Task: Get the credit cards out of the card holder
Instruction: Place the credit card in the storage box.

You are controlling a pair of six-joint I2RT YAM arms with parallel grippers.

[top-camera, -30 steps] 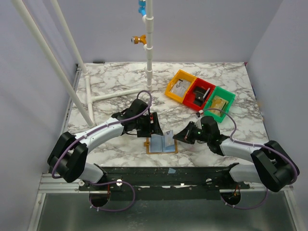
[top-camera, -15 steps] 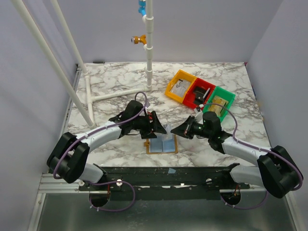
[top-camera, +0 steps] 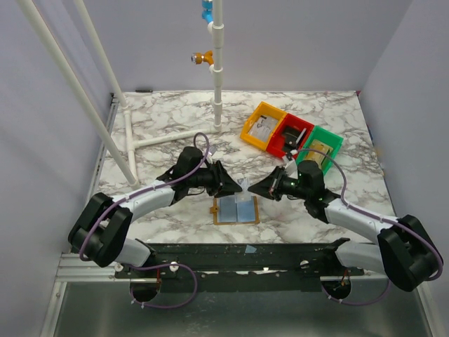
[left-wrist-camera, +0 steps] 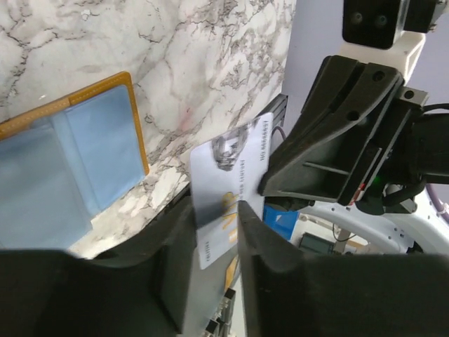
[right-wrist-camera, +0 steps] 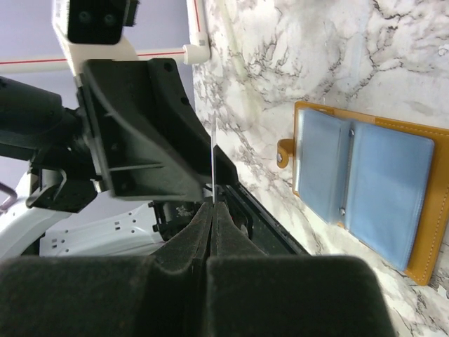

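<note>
One thin credit card (left-wrist-camera: 231,182) | right gripper (right-wrist-camera: 212,205) pinch | flat card holder (right-wrist-camera: 442,189)

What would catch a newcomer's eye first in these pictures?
The left gripper and right gripper meet tip to tip above the open card holder, near the front middle of the table. A pale credit card is pinched in the right gripper and stands between the left one's fingers.

**Bright, flat light, soft up close**

Overhead view's evenly lit, with only soft shadows on the marble surface (top-camera: 175,126) and no real glare. In both wrist cams the pincer fingers (left-wrist-camera: 273,281) are blurry right at the lens, and the stuff behind them is sharp.
</note>
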